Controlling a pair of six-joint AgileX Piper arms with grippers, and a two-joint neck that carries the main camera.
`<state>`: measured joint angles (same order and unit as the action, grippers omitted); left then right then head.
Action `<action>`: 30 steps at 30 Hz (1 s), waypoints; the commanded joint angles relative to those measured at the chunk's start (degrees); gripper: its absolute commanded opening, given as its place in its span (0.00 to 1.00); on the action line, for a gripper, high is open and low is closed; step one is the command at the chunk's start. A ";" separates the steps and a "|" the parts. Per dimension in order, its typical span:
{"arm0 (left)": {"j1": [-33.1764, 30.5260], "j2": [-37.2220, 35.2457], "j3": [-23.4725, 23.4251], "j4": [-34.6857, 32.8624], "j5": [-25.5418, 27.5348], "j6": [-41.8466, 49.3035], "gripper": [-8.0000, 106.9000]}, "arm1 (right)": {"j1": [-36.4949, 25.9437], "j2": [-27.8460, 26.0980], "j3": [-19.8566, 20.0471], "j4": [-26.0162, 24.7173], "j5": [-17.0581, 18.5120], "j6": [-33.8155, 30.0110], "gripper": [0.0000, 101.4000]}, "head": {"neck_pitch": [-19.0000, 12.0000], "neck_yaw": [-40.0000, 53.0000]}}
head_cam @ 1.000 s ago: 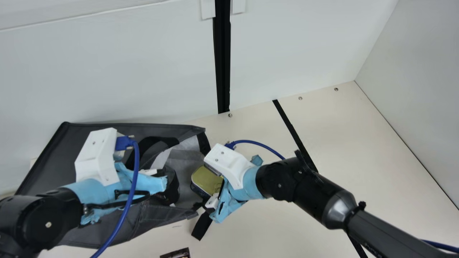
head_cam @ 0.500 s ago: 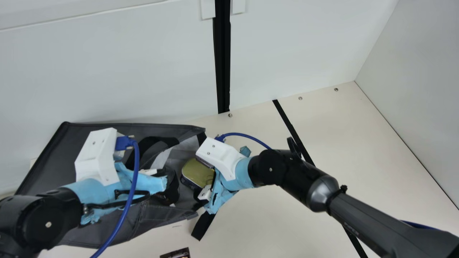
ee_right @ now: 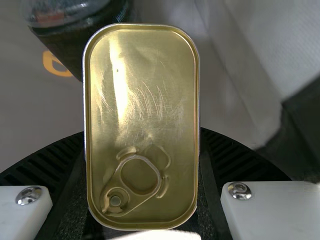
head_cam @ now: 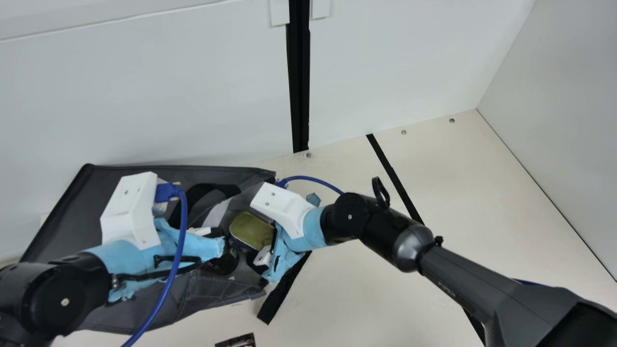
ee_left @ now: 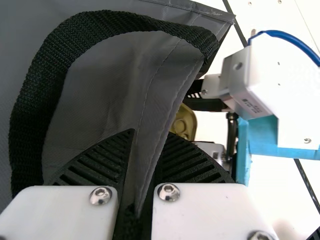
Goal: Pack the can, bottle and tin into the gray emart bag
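The gray bag (head_cam: pixel 67 212) lies on its side at the left, mouth facing right. My left gripper (head_cam: pixel 218 237) is over its mouth; in the left wrist view that left gripper (ee_left: pixel 150 145) is shut on the bag's edge (ee_left: pixel 159 107), beside a black strap. At the mouth, my right gripper (head_cam: pixel 264 249) holds the gold-lidded tin (head_cam: pixel 250 230). The right wrist view shows the right gripper (ee_right: pixel 142 145) shut on the sides of the tin (ee_right: pixel 145 75), its ring-pull toward the gripper. Inside the bag, beyond the tin, is a dark cylindrical item (ee_right: pixel 75 30), partly hidden.
A black bag strap (head_cam: pixel 277 301) lies on the cream table (head_cam: pixel 366 299) below the right gripper. A small dark printed item (head_cam: pixel 238 341) is at the lower edge. A white wall (head_cam: pixel 144 96) rises behind the bag.
My right gripper has moved left and slightly up in the main view, carrying the tin farther into the bag's mouth. The left arm has kept still on the bag.
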<state>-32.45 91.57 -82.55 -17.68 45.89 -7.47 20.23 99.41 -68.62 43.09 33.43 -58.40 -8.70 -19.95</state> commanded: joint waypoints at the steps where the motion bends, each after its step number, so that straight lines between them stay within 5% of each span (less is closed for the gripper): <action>1: 0.00 0.00 0.00 0.00 0.00 0.00 0.16 | 0.19 0.53 -0.42 1.16 0.11 -0.87 0.00 | -1.30 -0.05; 25: 0.00 0.00 0.00 0.00 0.00 0.00 0.16 | 1.86 6.29 -3.64 14.32 -1.98 -9.62 0.00 | -1.30 -0.05; 30: 0.00 0.00 0.00 0.00 0.00 0.00 0.16 | 2.01 6.60 -3.60 16.27 -2.64 -10.92 0.16 | -1.30 -0.05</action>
<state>-32.45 91.57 -82.55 -17.68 45.89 -7.47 22.22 105.95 -72.31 59.02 30.79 -69.16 -8.70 -19.86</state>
